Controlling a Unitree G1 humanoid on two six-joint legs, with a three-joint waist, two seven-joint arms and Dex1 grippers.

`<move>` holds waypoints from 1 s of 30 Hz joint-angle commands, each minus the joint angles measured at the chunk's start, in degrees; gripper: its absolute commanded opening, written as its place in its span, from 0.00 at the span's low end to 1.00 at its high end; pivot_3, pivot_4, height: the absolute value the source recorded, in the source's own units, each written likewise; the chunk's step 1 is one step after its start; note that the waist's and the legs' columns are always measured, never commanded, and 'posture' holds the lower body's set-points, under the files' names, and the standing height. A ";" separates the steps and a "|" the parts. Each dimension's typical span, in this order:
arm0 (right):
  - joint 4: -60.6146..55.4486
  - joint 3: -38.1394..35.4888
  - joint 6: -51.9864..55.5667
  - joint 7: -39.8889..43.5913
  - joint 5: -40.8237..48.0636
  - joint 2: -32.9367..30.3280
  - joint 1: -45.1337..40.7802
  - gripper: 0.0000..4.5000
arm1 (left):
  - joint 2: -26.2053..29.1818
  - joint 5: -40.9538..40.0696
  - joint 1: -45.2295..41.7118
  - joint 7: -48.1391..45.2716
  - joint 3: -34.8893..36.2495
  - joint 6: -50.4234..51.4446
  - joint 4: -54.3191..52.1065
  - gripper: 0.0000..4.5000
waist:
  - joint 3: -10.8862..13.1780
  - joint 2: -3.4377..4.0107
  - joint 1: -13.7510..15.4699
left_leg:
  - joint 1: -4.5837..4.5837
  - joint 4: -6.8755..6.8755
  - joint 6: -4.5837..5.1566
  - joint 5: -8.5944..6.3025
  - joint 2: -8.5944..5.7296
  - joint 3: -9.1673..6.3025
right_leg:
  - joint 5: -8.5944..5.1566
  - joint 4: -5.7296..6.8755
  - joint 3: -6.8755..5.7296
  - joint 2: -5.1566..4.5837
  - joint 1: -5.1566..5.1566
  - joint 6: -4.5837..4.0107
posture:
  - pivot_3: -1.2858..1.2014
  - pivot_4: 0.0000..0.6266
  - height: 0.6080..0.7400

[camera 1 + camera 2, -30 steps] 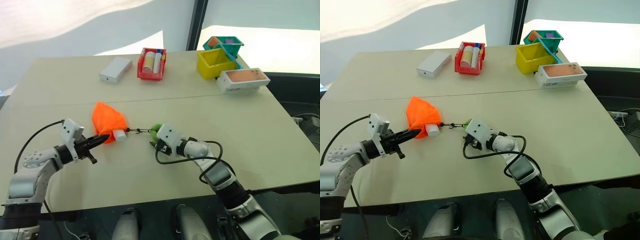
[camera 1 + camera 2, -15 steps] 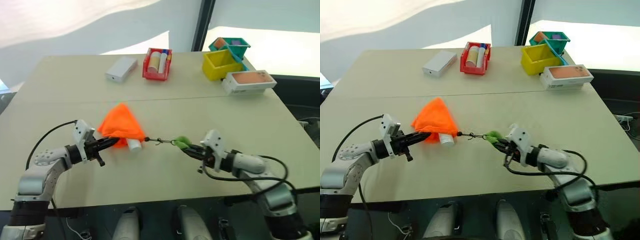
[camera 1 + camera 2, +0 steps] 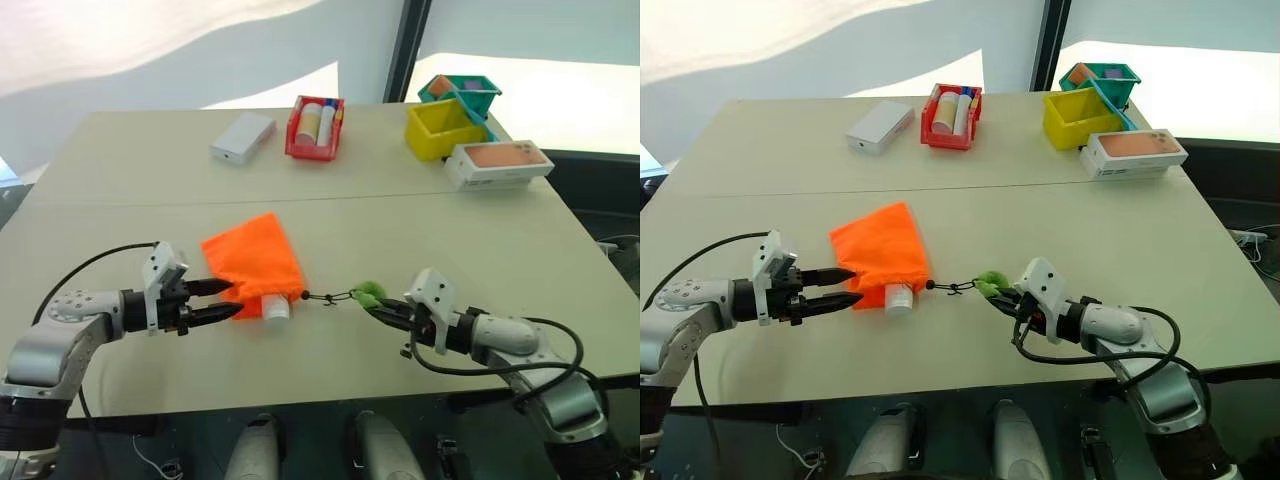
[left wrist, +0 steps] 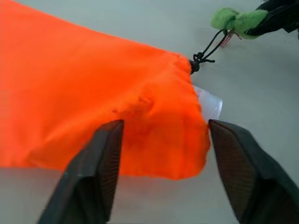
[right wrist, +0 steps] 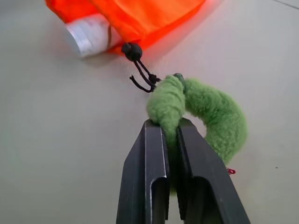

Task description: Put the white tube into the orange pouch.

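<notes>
- Left gripper (image 3: 222,301) now spread wide, fingers (image 4: 100,163) either side of the orange pouch's (image 3: 252,265) near corner, fabric let go after being pinched a second ago.
- Orange pouch lying flatter on the worktop (image 3: 420,240), spread into a rough rectangle instead of the peaked triangle held up half a second ago.
- White tube (image 3: 276,307) mostly inside the orange pouch, capped end poking out at the mouth, touching the worktop beside the drawstring knot.
- Right gripper (image 5: 170,135) clamped on the green loop (image 5: 205,112), same hold as half a second ago, much farther right than a second ago.
- Black cord (image 3: 955,288) running slack from the pouch mouth to the green loop, small kink mid-way.
- Far side unchanged: white box (image 3: 243,137), red basket (image 3: 315,127) with its tubes, yellow bin (image 3: 440,128), teal bin (image 3: 462,90), phone box (image 3: 498,163) all where they were.
</notes>
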 commanded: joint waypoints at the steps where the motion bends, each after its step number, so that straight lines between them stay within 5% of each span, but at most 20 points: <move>1: -0.67 0.41 -2.31 -0.23 -0.87 0.14 -1.67 0.00 | -0.73 0.37 0.81 1.80 1.30 -1.48 -2.83 0.87 | 0.00 0.00 -0.04 | -0.01 0.02 0.00 0.00 0.00 0.01 | 0.00 0.00 0.01 -0.01 0.00 0.00 | 0.52 0.24 1.00; 4: -2.64 0.11 -0.48 0.66 0.94 -0.37 -1.81 0.00 | -1.12 1.20 2.78 2.90 0.81 -2.29 -4.48 0.87 | 0.00 -0.01 -0.05 | -0.02 0.01 0.00 0.00 0.01 0.03 | 0.05 -0.01 0.01 0.00 0.01 -0.07 | 0.52 0.24 1.00; 7: -5.06 -1.22 3.03 0.76 3.60 -0.88 -1.84 0.23 | -1.89 2.27 5.03 4.15 0.52 -3.71 -5.89 0.89 | 0.00 0.00 -0.06 | -0.02 -0.02 0.00 0.00 0.01 0.02 | 0.04 0.00 0.01 0.02 0.00 -0.06 | 0.52 0.24 1.00; 11: -8.89 -0.88 3.63 1.40 4.08 -2.70 -0.96 0.69 | -3.88 4.75 5.03 7.13 0.02 -6.31 -5.76 0.89 | 0.00 -0.01 -0.01 | -0.02 0.00 0.00 0.00 0.02 -0.02 | 0.04 0.02 0.00 0.04 0.00 -0.06 | 0.52 0.24 1.00; 20: -11.44 3.78 7.39 0.52 7.91 0.65 -6.39 0.69 | -7.43 6.94 4.03 9.73 -0.70 -9.19 -4.63 0.83 | -0.01 -0.02 -0.19 | -0.02 0.08 0.00 0.00 0.03 -0.01 | 0.05 0.03 -0.01 0.07 0.03 -0.06 | 0.52 0.24 1.00; 23: -6.54 10.35 6.75 -0.50 5.09 5.16 -10.88 0.49 | -8.14 6.76 3.53 9.26 -1.06 -9.38 -4.50 0.60 | -0.01 -0.02 -0.34 | -0.01 0.10 0.00 0.00 0.05 -0.04 | 0.06 0.06 -0.02 0.12 0.02 -0.08 | 0.52 0.24 1.00; 27: 0.46 18.01 6.00 -1.20 0.87 10.39 -15.27 0.02 | -8.50 5.61 3.67 8.76 -1.25 -8.19 -5.21 0.12 | -0.01 -0.02 -0.28 | -0.01 0.10 0.00 0.00 0.05 -0.04 | 0.07 0.07 -0.02 0.12 0.02 -0.09 | 0.52 0.24 1.00; 28: 1.60 18.55 5.78 -1.47 0.19 11.12 -15.96 0.00 | -8.38 5.89 3.83 8.70 -1.44 -8.27 -5.28 0.01 | 0.00 -0.01 -0.28 | -0.01 0.10 0.00 0.00 0.05 -0.03 | 0.07 0.07 -0.02 0.12 0.02 -0.09 | 0.52 0.24 1.00; 30: 2.42 19.29 6.83 -0.76 0.75 12.27 -16.96 0.00 | -7.91 6.82 4.18 8.99 -1.81 -8.50 -5.32 0.01 | -0.01 -0.01 -0.11 | -0.03 0.10 0.01 0.00 0.04 -0.02 | 0.07 0.07 -0.01 0.10 0.01 -0.09 | 0.52 0.24 1.00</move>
